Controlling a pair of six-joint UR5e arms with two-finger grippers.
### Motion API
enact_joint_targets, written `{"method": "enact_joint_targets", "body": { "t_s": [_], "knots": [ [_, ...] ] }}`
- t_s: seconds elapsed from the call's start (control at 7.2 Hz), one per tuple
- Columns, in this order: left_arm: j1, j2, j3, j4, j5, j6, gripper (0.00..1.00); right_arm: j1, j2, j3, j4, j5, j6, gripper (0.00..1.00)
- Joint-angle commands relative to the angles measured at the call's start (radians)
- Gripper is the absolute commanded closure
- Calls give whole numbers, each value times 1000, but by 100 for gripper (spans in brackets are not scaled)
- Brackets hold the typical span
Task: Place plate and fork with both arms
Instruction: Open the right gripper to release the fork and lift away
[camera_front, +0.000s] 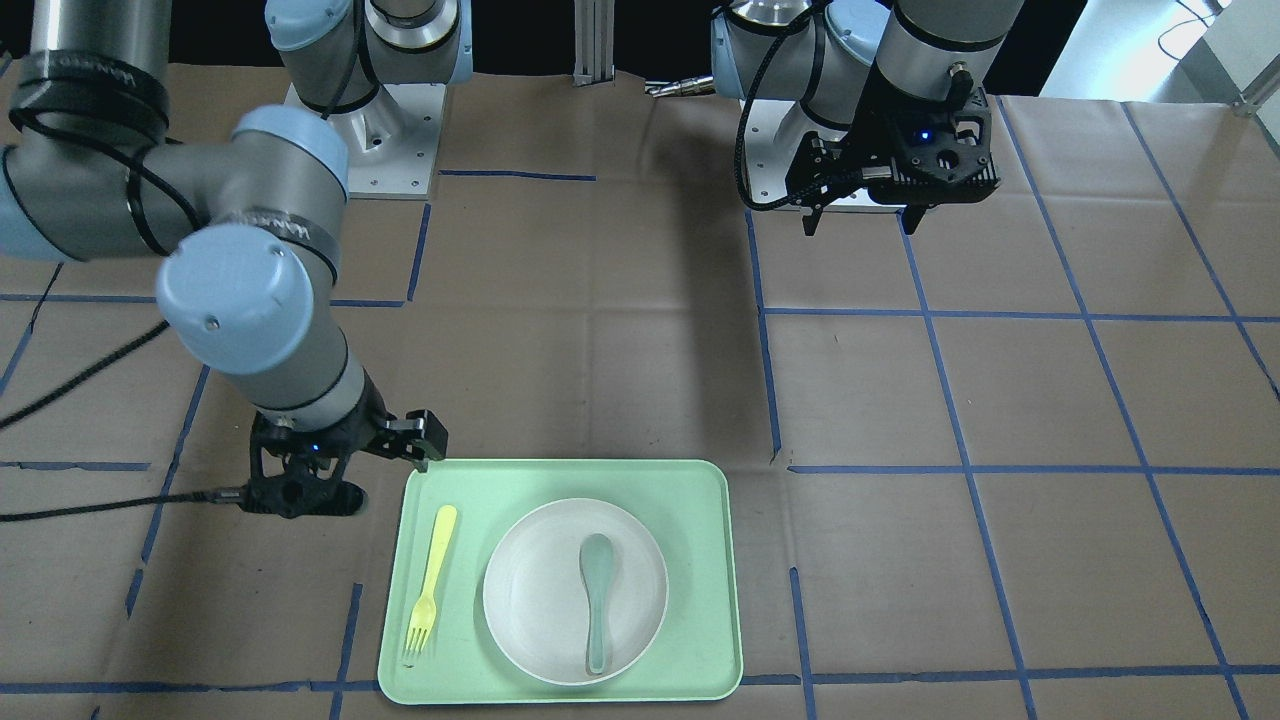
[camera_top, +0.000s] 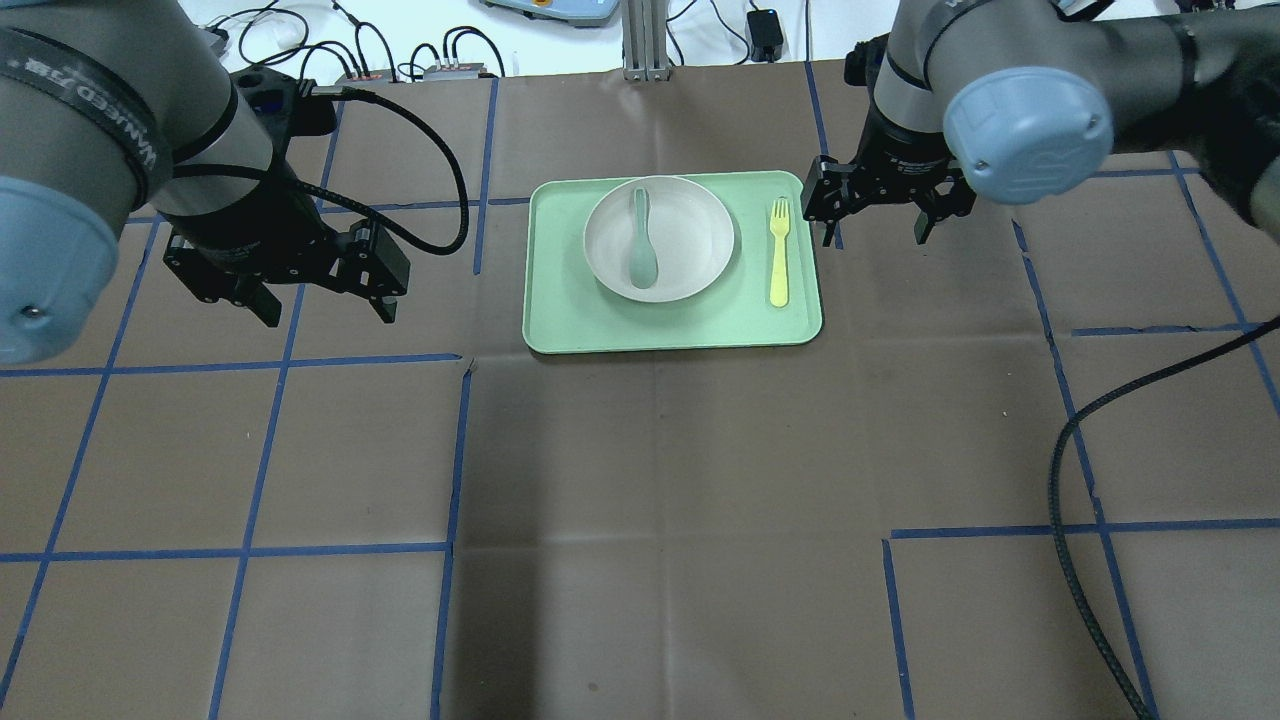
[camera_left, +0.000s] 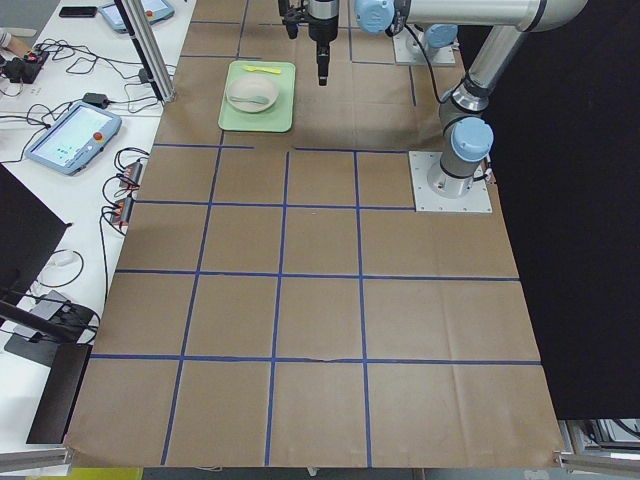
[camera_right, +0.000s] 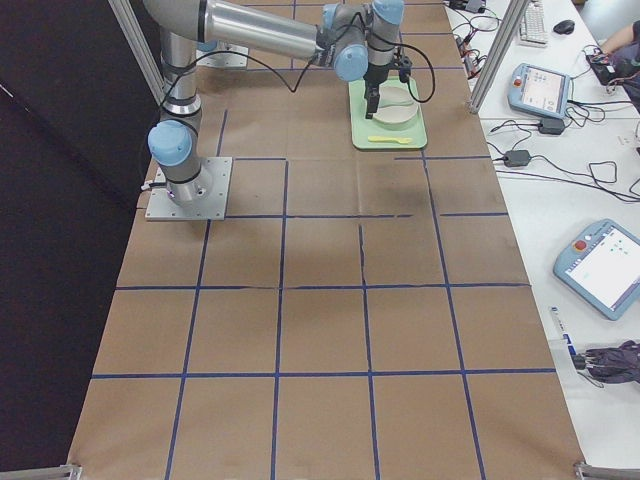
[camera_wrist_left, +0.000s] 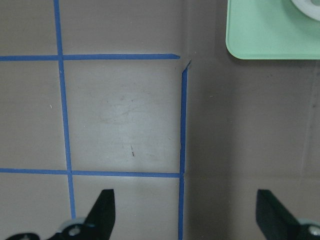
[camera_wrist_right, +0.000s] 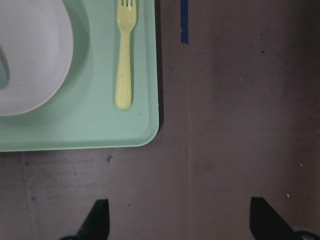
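Note:
The off-white plate (camera_top: 690, 245) lies on the mint-green tray (camera_top: 560, 320) with a grey-green spoon (camera_top: 642, 238) in it. The pale yellow fork (camera_top: 779, 250) lies flat on the tray beside the plate, on the side of my right arm. My right gripper (camera_top: 873, 235) is open and empty, just off the tray's edge near the fork. In the right wrist view the fork (camera_wrist_right: 124, 55) and plate (camera_wrist_right: 30, 55) lie ahead of the open gripper (camera_wrist_right: 181, 220). My left gripper (camera_top: 328, 310) is open and empty, over the table, well clear of the tray's other side.
Brown paper with blue tape lines (camera_top: 455, 450) covers the table. A cable trails across it from the right arm. The left wrist view shows only a tray corner (camera_wrist_left: 270, 30) and a sliver of the plate (camera_wrist_left: 310, 5). Both arm bases (camera_front: 390, 130) stand at the robot's side.

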Motion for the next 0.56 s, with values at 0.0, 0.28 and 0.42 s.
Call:
{"method": "enact_joint_targets", "body": {
  "t_s": [0.0, 0.28, 0.42],
  "knots": [
    [3, -3, -17, 2, -48, 0, 0, -15, -122, 18, 125, 0, -6, 0],
    [3, 8, -24, 2, -48, 1, 0, -26, -177, 9, 190, 6, -6, 0],
    [3, 8, -24, 2, -48, 3, 0, -34, -182, 1, 201, 7, -8, 0]
  ]
}}
